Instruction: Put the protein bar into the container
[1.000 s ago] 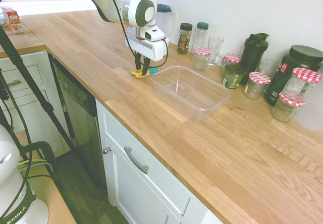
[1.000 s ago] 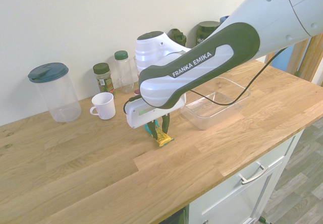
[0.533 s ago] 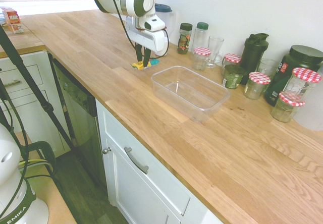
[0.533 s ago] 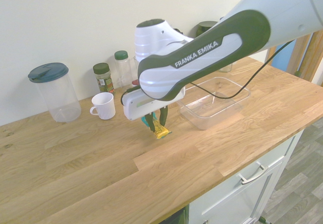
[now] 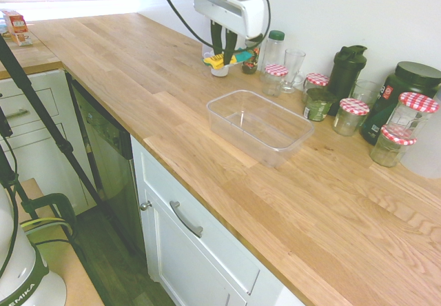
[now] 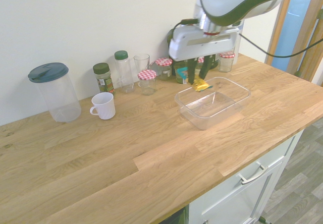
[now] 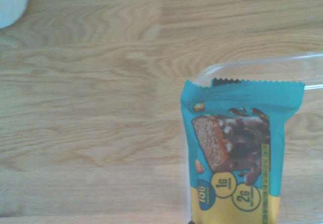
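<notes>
First exterior view: top centre, the white two-finger gripper (image 5: 222,66) is clenched on the yellow and teal wrapped protein bar (image 5: 231,59), aloft. The clear rectangular plastic container (image 5: 260,128) sits mid-frame on the pale wooden counter (image 5: 158,123); open wood lies between its rim and the counter's front edge. Glass jars with red-checked lids (image 5: 351,116) line its right side, near the rim.

Second exterior view: bar at upper right of centre, raised, by the container's upper rim in the frame. White mug (image 6: 103,106) at left, well apart; bare wood between mug and container.

Wrist view: bar's teal end, lower right, overlapping the container's clear rim.
</notes>
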You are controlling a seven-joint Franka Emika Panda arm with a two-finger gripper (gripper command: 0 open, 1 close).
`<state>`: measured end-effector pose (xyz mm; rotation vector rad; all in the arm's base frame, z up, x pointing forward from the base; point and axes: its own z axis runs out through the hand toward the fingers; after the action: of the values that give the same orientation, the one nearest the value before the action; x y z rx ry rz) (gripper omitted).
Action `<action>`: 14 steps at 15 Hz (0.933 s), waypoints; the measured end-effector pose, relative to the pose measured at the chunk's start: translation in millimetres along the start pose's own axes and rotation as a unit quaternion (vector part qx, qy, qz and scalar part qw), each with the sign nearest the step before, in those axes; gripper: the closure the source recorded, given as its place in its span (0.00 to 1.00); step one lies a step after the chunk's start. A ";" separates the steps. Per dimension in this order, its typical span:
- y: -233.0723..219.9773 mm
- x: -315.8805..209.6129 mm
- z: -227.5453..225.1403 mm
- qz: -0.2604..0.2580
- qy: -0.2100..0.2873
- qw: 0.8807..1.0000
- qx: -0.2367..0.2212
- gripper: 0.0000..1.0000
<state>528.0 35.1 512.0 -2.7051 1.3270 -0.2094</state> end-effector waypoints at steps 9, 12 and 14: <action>1.9 44.1 116.0 0.011 -0.032 0.998 -0.053 1.00; -2.3 47.7 124.8 0.011 -0.034 0.998 -0.057 0.00; -4.3 48.4 124.3 0.010 -0.033 0.998 -0.055 0.00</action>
<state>582.6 5.3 393.9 -2.7597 1.3865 -0.0445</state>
